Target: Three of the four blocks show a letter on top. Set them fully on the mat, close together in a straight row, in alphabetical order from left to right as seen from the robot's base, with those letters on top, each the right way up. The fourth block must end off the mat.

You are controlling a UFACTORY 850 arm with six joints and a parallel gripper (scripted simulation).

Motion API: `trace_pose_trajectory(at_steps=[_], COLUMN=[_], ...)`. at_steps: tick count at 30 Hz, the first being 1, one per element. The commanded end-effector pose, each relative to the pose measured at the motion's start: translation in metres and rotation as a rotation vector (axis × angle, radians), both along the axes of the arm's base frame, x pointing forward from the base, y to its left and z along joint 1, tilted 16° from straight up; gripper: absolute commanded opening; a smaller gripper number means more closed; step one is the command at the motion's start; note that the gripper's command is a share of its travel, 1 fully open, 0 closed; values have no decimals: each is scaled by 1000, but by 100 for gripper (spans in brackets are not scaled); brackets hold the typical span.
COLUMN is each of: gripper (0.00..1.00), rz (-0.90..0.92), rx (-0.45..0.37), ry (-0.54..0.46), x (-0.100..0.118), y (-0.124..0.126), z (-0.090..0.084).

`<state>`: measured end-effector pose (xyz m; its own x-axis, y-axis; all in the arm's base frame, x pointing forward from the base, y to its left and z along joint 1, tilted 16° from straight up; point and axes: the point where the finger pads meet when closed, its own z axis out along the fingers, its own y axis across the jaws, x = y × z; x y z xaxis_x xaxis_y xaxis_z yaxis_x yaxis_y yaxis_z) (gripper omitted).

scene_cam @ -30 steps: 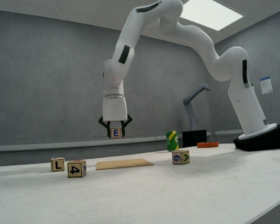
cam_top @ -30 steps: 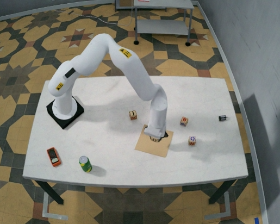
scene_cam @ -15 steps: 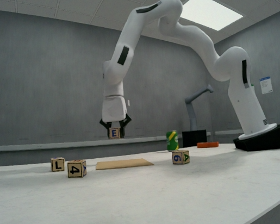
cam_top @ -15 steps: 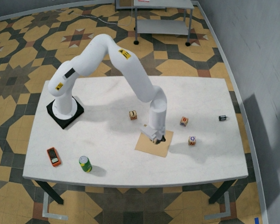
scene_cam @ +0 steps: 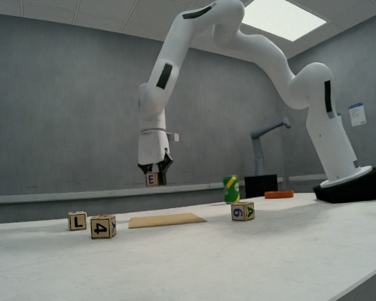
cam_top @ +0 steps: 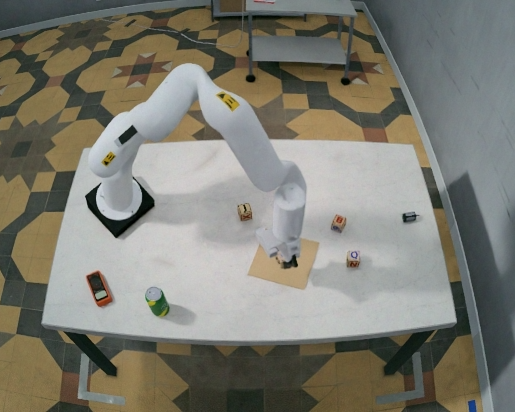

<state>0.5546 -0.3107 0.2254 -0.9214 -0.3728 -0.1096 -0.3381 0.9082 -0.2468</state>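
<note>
My gripper (scene_cam: pixel 154 177) is shut on a wooden block with an E on its side (scene_cam: pixel 151 179) and holds it in the air above the tan mat (scene_cam: pixel 166 220). In the top view the gripper (cam_top: pixel 285 260) hangs over the mat (cam_top: pixel 278 267) and mostly hides the held block. Three other blocks lie on the white table off the mat: one behind the mat (cam_top: pixel 244 211), showing 6 and A from the side (scene_cam: pixel 242 211); one at the right (cam_top: pixel 338 222), showing 4 (scene_cam: pixel 77 221); one with Q on top (cam_top: pixel 353 258), showing L (scene_cam: pixel 103 226).
A green can (cam_top: pixel 156 302) and an orange device (cam_top: pixel 99 288) lie at the table's front left. A small dark object (cam_top: pixel 410 217) lies at the far right. The arm's black base (cam_top: pixel 119 203) stands at the left. A cart (cam_top: pixel 300 35) stands behind the table.
</note>
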Motion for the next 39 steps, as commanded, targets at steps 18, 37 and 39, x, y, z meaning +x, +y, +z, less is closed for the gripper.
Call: trace_pose_trajectory(at_steps=[18, 37, 39], gripper=[44, 44, 44], rz=[-521, -952, -976], rx=[86, 172, 176], ry=[-104, -193, -198], x=[-7, -14, -15], y=[-15, -28, -29], z=[2, 4, 4])
